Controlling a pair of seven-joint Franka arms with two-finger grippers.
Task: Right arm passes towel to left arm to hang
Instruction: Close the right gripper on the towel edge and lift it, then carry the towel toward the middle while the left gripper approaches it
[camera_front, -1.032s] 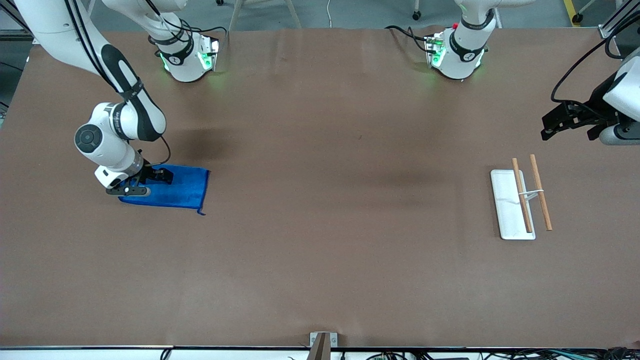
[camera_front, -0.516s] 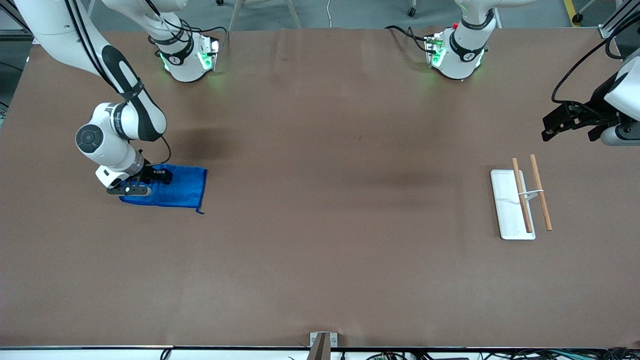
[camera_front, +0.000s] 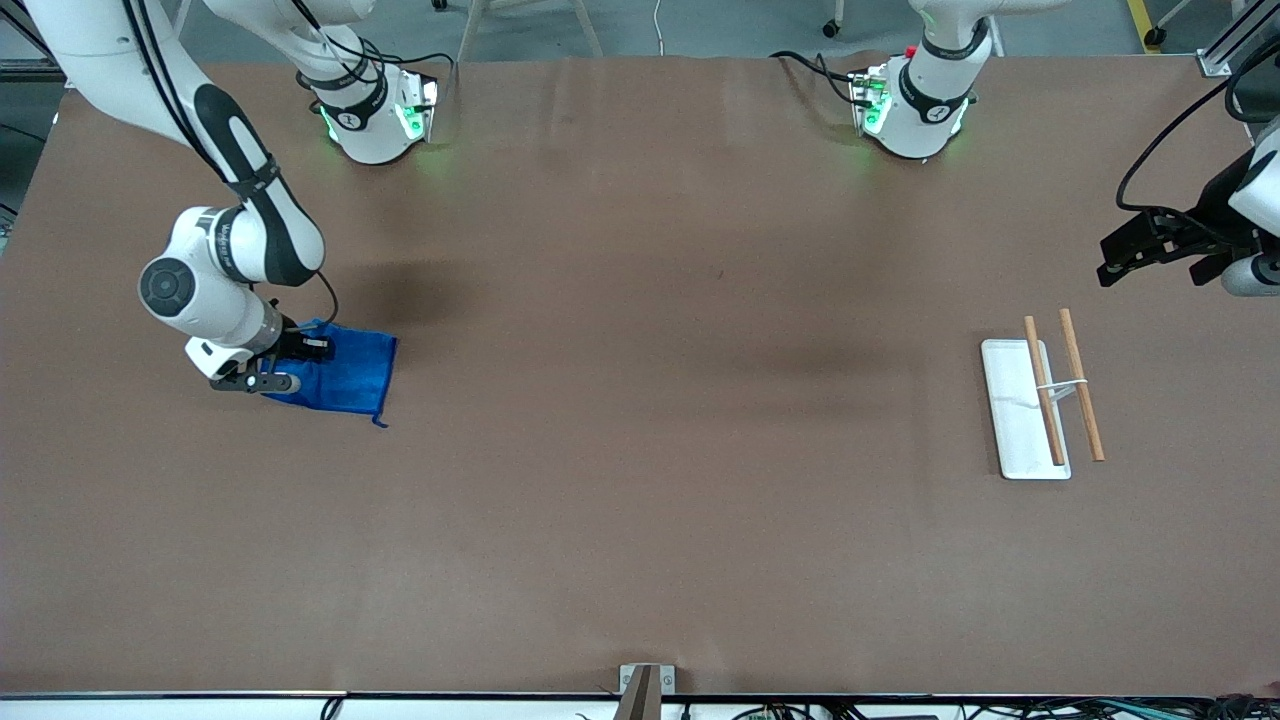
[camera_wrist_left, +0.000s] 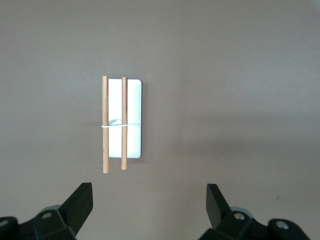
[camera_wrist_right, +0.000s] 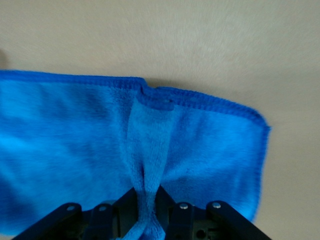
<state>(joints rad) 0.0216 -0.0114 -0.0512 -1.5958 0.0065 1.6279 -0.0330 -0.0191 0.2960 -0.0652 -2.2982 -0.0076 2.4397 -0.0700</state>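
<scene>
The bright blue towel (camera_front: 345, 377) is at the right arm's end of the table. My right gripper (camera_front: 300, 352) is shut on a pinched fold of it near one edge, and the cloth bunches up while the rest lies on the table. In the right wrist view the towel (camera_wrist_right: 75, 150) fills much of the picture, and its fold runs up between the gripper's (camera_wrist_right: 147, 210) closed fingers. My left gripper (camera_front: 1125, 262) is open and empty, up over the left arm's end of the table. In the left wrist view its fingertips (camera_wrist_left: 80, 202) stand wide apart.
A white tray (camera_front: 1012, 410) with two wooden rods (camera_front: 1044, 390) lies at the left arm's end of the table. It also shows in the left wrist view (camera_wrist_left: 134, 120). The table is covered in brown paper (camera_front: 650, 400).
My right gripper has closed on the towel; the cloth is bunched narrower. My left gripper has drifted slightly outward and down in the view.
</scene>
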